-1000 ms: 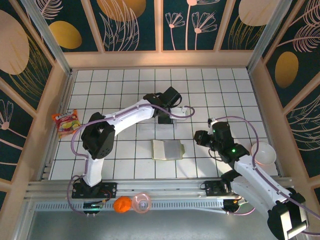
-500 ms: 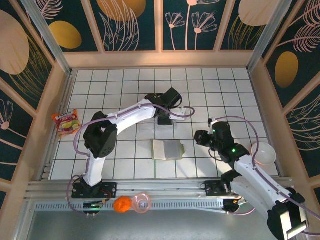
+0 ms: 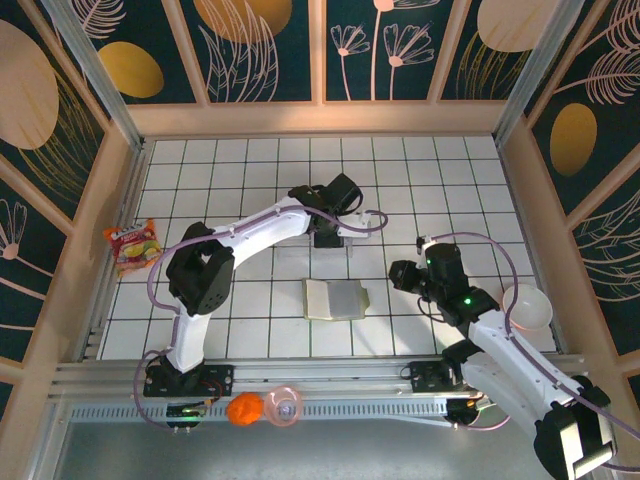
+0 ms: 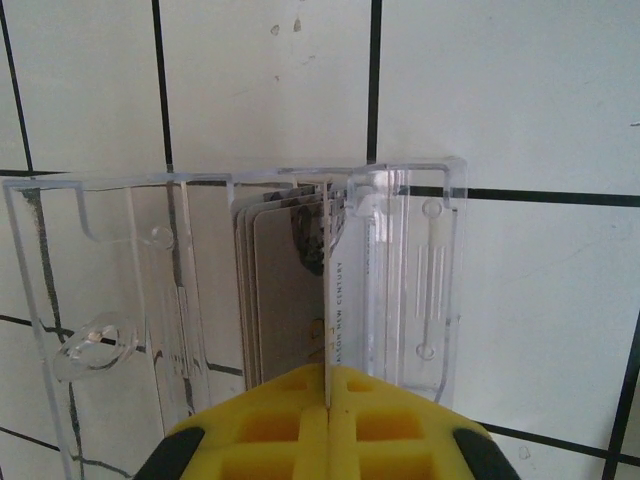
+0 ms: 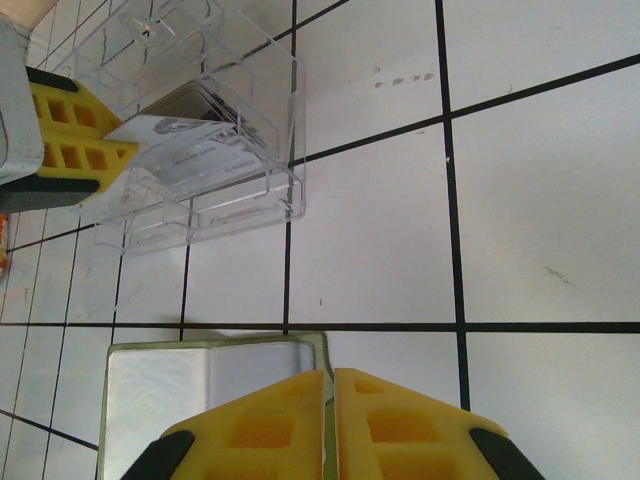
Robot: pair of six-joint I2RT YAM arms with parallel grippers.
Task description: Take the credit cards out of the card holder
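Note:
The olive-green card holder [image 3: 335,299] lies open on the tiles, its pale inside [image 5: 200,390] facing up. My right gripper [image 5: 329,400] hovers empty, clear of it, and shows in the top view [image 3: 385,285] just right of the wallet. My left gripper [image 4: 327,400] is shut on one credit card [image 4: 335,300], held edge-on and upright over the clear plastic tray [image 4: 120,260]. Several more credit cards [image 4: 285,290] lie stacked in that tray. In the top view the left gripper [image 3: 328,240] hangs over the tray [image 3: 295,250], behind the wallet.
A white bowl [image 3: 527,305] stands at the right wall. A snack packet [image 3: 133,245] lies at the left wall. An orange ball [image 3: 243,408] and a pink object [image 3: 283,405] rest on the front rail. Wooden walls enclose the tiled floor.
The left arm's elbow has shifted slightly while its gripper stays over the tray. The right arm and the wallet have not moved.

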